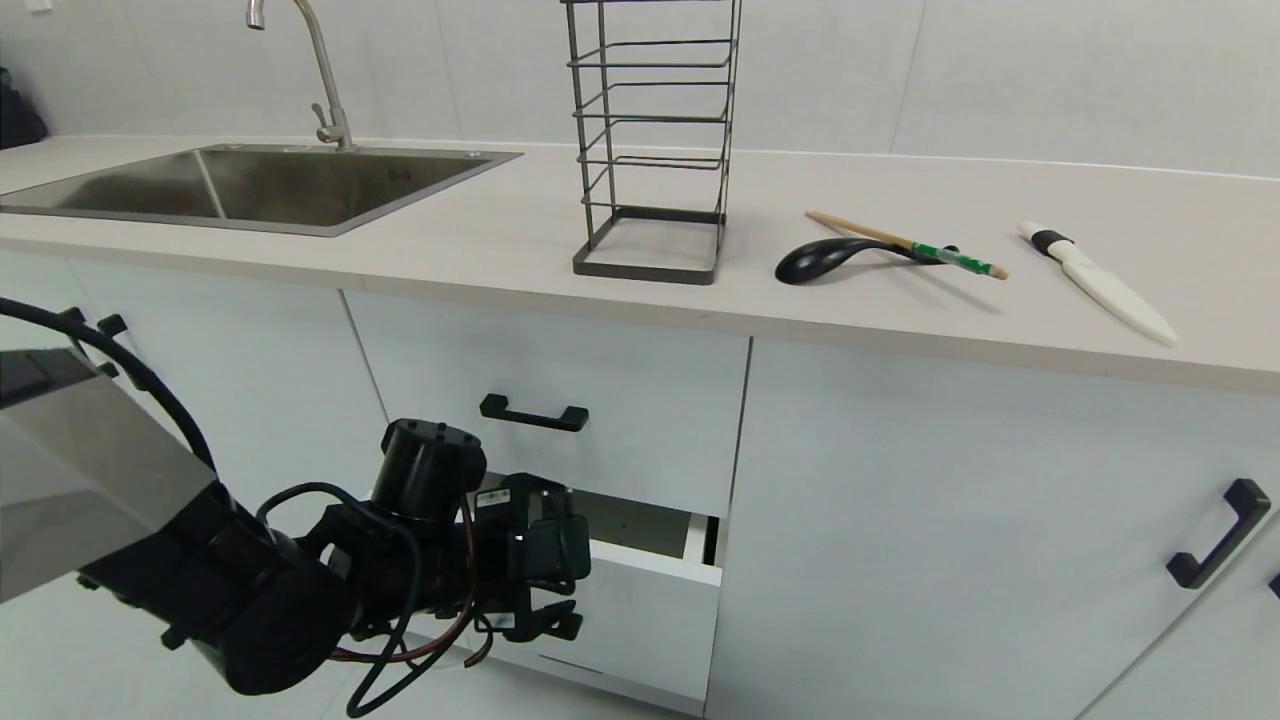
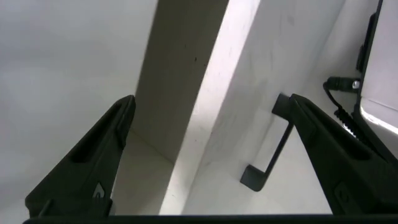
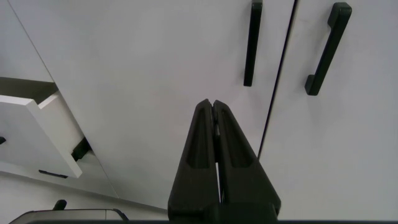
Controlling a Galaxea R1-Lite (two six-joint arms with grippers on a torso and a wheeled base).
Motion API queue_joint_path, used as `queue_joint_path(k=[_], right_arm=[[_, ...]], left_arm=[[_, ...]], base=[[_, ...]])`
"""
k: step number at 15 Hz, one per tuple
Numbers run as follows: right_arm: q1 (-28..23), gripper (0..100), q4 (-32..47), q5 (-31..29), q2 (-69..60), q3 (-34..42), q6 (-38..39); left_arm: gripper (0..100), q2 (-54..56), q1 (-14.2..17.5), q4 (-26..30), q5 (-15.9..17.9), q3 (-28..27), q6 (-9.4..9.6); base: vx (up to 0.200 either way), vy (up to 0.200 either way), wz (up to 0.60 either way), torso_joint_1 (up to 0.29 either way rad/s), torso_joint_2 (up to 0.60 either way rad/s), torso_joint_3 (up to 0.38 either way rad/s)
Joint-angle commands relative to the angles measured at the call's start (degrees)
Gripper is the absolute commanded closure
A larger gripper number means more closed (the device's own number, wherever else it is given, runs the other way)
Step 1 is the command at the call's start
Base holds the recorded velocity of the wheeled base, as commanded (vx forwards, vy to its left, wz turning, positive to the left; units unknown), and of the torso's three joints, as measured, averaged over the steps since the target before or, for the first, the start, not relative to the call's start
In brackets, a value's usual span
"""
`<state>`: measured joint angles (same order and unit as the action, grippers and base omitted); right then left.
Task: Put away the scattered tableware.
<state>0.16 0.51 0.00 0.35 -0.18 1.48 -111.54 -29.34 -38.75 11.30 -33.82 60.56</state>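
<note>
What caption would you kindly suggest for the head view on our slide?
Left tool beside the part-open lower drawer; spoon, chopsticks and knife lie scattered on the counter.

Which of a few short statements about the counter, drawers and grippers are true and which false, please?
1. The lower drawer stands partly open. True.
2. The black spoon lies in the sink. False: it lies on the counter, right of the wire rack.
3. The right gripper is shut and empty. True.
4. The left gripper holds the chopsticks. False: it is open and empty; the chopsticks rest across the spoon's handle.
</note>
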Motion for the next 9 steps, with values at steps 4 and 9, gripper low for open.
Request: queue_joint_path(k=[4, 9], right_arm=[[0.0, 100, 0.0, 0.0, 0.1, 0.0, 0.0], [0.0, 100, 0.0, 0.0, 0.1, 0.0, 0.0]], left_arm=[[0, -2.7, 1.2, 0.1, -0.1, 0.6, 0.35], [0, -3.2, 1.9, -0.1, -0.1, 3.7, 0.52]], base=[[0.0, 0.0, 0.0, 0.0, 0.0, 0.0], [0.0, 0.0, 0.0, 0.0, 0.0, 0.0]])
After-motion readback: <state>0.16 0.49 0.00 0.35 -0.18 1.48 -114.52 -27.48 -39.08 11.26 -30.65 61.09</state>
